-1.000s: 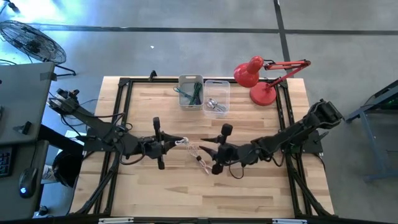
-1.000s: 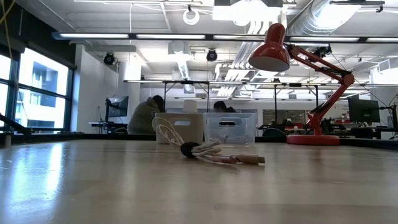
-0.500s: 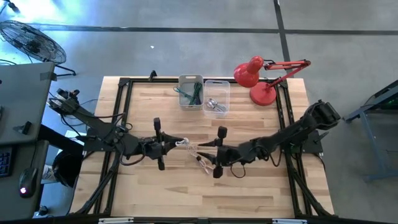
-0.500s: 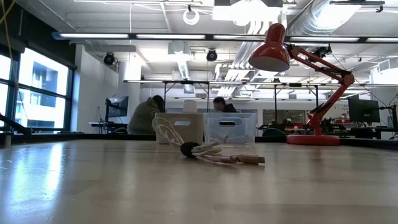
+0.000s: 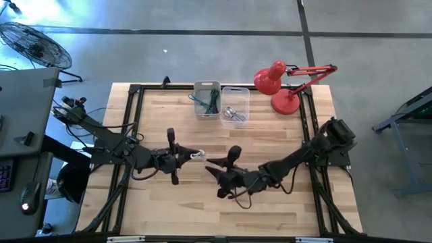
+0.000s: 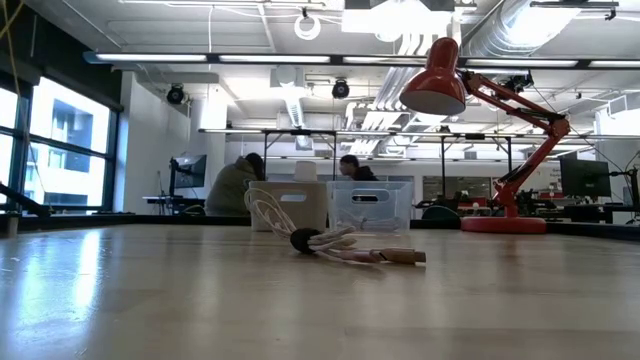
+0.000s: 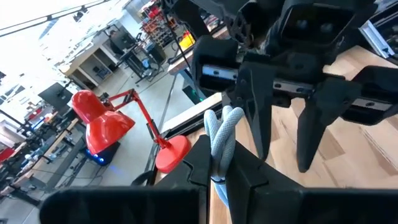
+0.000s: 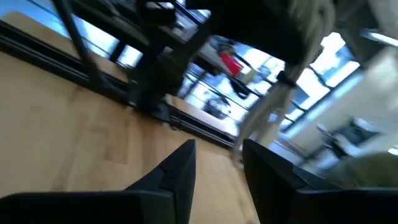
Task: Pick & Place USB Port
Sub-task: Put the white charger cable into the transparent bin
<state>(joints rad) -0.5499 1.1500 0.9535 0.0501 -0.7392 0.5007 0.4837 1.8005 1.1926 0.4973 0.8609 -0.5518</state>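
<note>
**Left holds cable, right gripper covers the rest**

While the left gripper (image 5: 196,154) sits at mid-table with its fingers pinched on a loop of the pale USB cable (image 7: 221,134), most of the cable's run is hidden in the high view under the right gripper (image 5: 210,169), which hovers just beside it. Left wrist view confirms the pinch: white cable doubled up between the dark fingers (image 7: 249,168), right arm's fingers pointing in right behind it. Right gripper's fingers (image 8: 177,171) stand apart, nothing visibly between them; that view is blurred, and the pale strand ahead is probably the cable, can't be sure. Low view shows the cable bundle (image 6: 345,245) on the wooden table (image 6: 150,300), connector end lying flat, no gripper visible there. Two clear bins (image 5: 221,101) sit at the far edge beside the red lamp (image 5: 283,84); one holds green cables, the other shiny metal items. People in the room behind, partly blocked by the bins.
</note>
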